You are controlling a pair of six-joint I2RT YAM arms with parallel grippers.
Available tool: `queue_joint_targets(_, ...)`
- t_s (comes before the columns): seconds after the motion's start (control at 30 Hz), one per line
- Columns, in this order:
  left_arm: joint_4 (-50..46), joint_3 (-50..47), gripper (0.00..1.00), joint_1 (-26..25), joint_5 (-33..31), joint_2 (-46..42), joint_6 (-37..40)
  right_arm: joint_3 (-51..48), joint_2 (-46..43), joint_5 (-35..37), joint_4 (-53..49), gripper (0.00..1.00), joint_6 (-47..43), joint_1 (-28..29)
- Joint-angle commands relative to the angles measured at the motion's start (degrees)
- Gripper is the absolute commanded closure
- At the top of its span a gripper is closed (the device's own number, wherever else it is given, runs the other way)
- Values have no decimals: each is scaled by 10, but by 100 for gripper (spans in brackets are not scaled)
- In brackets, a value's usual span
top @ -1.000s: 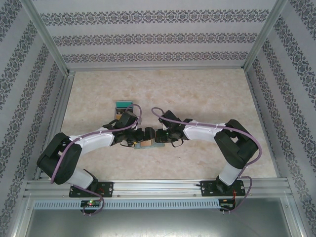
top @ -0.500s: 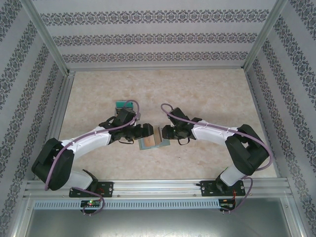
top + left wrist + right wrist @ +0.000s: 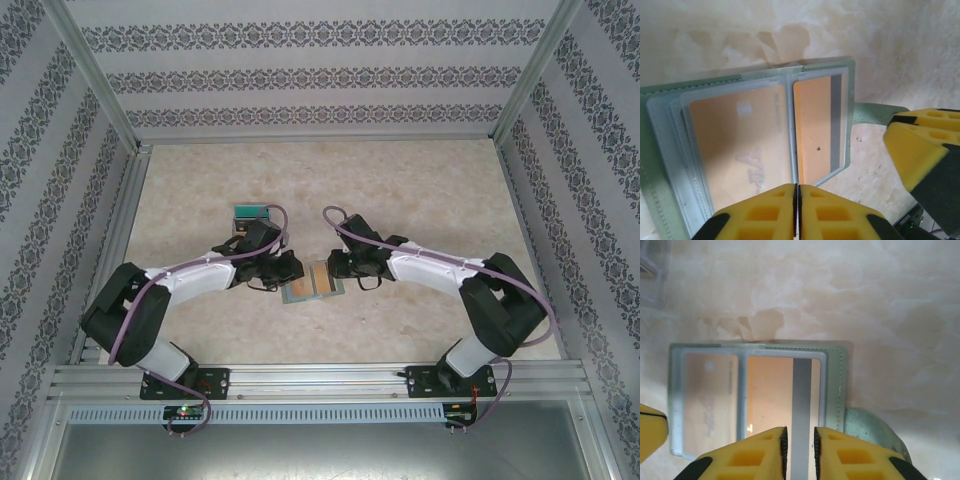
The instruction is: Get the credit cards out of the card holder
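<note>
Both arms are stretching in from the near edge of the surface (image 3: 420, 200), and their ends are almost facing each other at the middle; between them the card holder (image 3: 313, 281) is lying open and flat, inner side up. Two tan cards (image 3: 735, 145) are sitting under its clear pockets, one in each panel, and one of them is showing a grey stripe. The left hand (image 3: 796, 192) is pointing at the holder's edge, in line with the middle fold; its yellow fingers are nearly together, and I cannot tell if something thin is between them. The right hand (image 3: 800, 432) is standing over the striped card's panel, just beside the small tab (image 3: 865, 429); its fingers are leaving a narrow slit, and I cannot tell if they are pinching anything. Farther back, beyond the left arm, a teal card (image 3: 251, 212) is sitting in a clear rack, apart from the holder.
</note>
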Motion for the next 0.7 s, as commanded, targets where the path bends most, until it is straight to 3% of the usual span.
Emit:
queue_joint_targets(0.0, 19, 21, 91, -8, 13, 18, -17, 9, 23, -17, -1, 83, -10, 5)
queue_joint_targets(0.2, 17, 28, 92, -11, 14, 40, -22, 7, 48, -22, 3, 88, -13, 4)
queue_joint_targets(0.67, -1, 36, 91, -12, 8, 66, -21, 6, 79, -47, 20, 89, -8, 12)
